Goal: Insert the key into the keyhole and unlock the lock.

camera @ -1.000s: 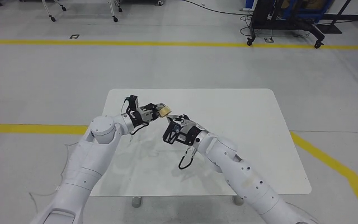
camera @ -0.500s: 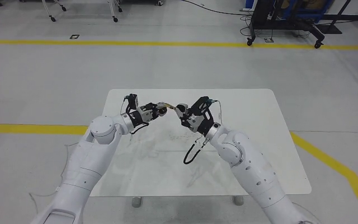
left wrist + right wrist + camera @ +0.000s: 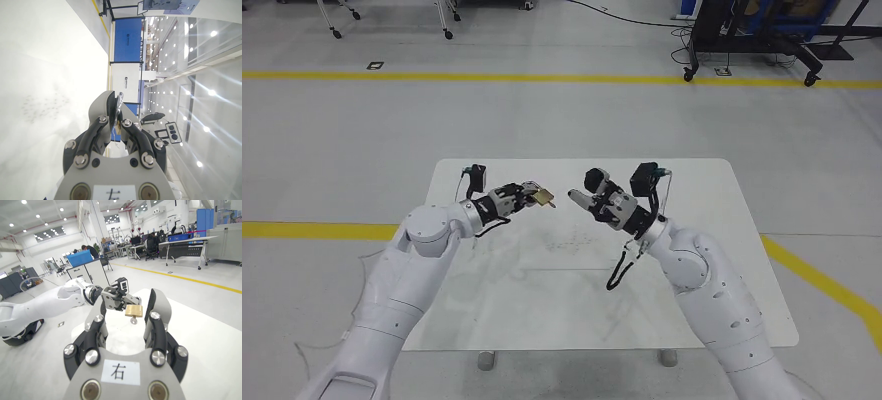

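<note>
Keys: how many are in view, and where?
1. The key sticks out of the brass padlock, which the left gripper holds above the table. Another could be hidden from these views.

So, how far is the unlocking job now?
Done: the key is inserted in the brass padlock. In hand: the left end effector grips the padlock by its shackle; the right end effector is open, empty, apart from it. Likely done too: turning the key; whether the shackle is released, I cannot tell.
</note>
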Motion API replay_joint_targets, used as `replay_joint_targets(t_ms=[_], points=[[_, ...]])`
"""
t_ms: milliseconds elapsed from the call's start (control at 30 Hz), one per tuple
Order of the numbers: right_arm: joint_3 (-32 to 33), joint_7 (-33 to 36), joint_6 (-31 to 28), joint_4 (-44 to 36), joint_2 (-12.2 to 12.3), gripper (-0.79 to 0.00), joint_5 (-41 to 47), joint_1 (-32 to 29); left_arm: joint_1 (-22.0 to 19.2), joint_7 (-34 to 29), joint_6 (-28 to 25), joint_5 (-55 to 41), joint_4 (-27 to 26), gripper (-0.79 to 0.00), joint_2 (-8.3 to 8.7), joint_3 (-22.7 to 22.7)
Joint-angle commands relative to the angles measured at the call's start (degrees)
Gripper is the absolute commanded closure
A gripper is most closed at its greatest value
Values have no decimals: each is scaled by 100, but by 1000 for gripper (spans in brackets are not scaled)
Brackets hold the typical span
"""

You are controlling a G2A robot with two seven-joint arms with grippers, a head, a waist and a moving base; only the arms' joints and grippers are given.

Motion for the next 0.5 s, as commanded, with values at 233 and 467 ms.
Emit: replay_joint_targets(t_ms=[233,467], points=[[1447,228,-173,-1096,227,-785,703,-894,-277,-614,720,1294,-126,0,-90,948],[1447,228,-173,-1096,227,-785,703,-894,-1100,-920,994,1801,598,0,-410,1884]])
